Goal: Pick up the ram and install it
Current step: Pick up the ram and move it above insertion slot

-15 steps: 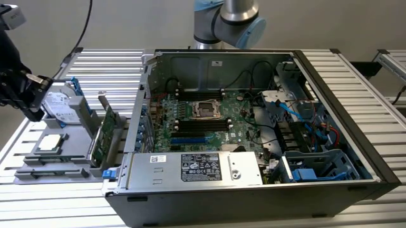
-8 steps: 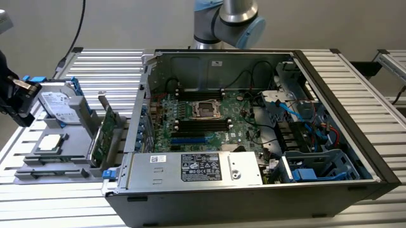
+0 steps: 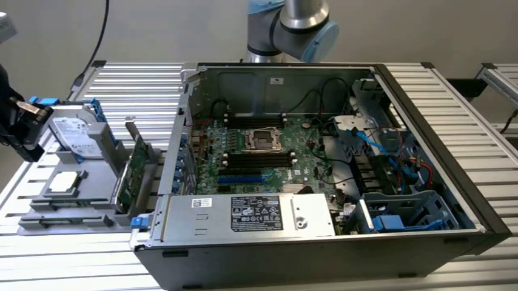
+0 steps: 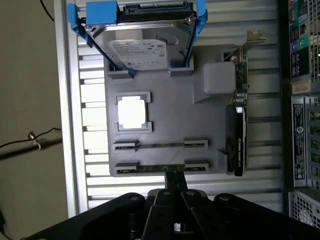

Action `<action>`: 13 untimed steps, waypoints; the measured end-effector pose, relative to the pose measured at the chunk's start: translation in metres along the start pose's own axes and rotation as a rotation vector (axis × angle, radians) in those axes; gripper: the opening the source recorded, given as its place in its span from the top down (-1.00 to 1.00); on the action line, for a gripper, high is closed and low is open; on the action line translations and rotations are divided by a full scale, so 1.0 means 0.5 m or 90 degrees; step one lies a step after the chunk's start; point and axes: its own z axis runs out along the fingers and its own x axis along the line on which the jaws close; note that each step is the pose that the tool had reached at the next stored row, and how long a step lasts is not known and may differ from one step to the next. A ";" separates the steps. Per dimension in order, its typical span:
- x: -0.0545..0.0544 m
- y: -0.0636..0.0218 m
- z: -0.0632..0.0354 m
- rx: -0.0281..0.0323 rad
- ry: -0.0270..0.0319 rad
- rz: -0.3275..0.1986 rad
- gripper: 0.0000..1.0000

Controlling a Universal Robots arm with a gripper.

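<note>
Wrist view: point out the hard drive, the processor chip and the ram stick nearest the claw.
hard drive point(image 4: 137, 50), wrist view, white label.
processor chip point(image 4: 132, 112), wrist view, its centre.
ram stick point(image 4: 150, 168), wrist view, exposed long edge.

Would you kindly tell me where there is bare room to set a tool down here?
Bare slatted table lies past the grey tray's hard drive end, and on the exterior view's right of the computer case. On the tray, a flat patch sits between the processor chip and the green card. Inside the case it is crowded with cables.
</note>
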 end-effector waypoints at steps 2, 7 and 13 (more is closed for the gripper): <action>0.000 0.000 0.000 0.0000 0.0000 0.000 0.79; 0.000 0.000 0.000 0.0000 0.0000 0.000 0.79; 0.001 0.000 0.006 -0.0002 0.0021 -0.045 0.79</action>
